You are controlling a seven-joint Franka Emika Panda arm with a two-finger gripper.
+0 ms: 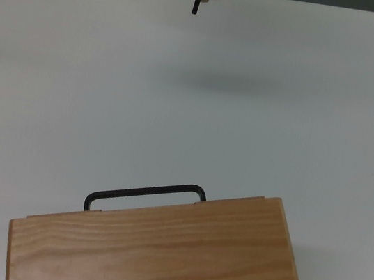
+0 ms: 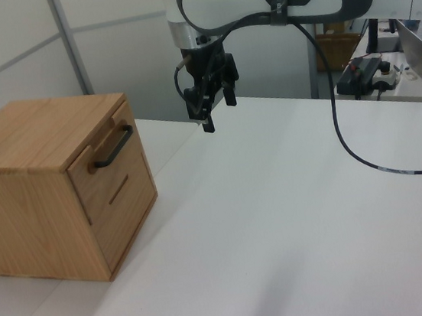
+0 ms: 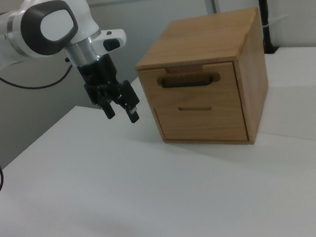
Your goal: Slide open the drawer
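The drawer (image 3: 198, 83) sits shut in the upper part of a wooden cabinet (image 2: 26, 219), its front panel flush with the cabinet face and its black bar handle (image 3: 188, 81) running level across the panel. In the top view the handle (image 1: 145, 196) juts out just past the edge of the cabinet top (image 1: 156, 255), near the bottom of the frame. Below the drawer, a second flat front with a thin slot (image 3: 195, 108) fills the rest of the cabinet face. The cabinet stands on a white table (image 2: 280, 219), at the left view's left and the right view's right. The gripper (image 2: 216, 111) hangs in the air above the table, well apart from the handle and touching nothing; its two black fingers (image 1: 196, 5) are spread with a clear gap and hold nothing, pointing down and slightly tilted. In the right view the gripper (image 3: 120, 112) is to the left of the cabinet, at about the height of the lower front. The white arm (image 3: 41, 26) reaches in from the right view's upper left, and a black cable (image 2: 348, 141) trails from it over the table's far side in the left view. A faint shadow (image 1: 216, 83) lies on the table below the gripper in the top view.
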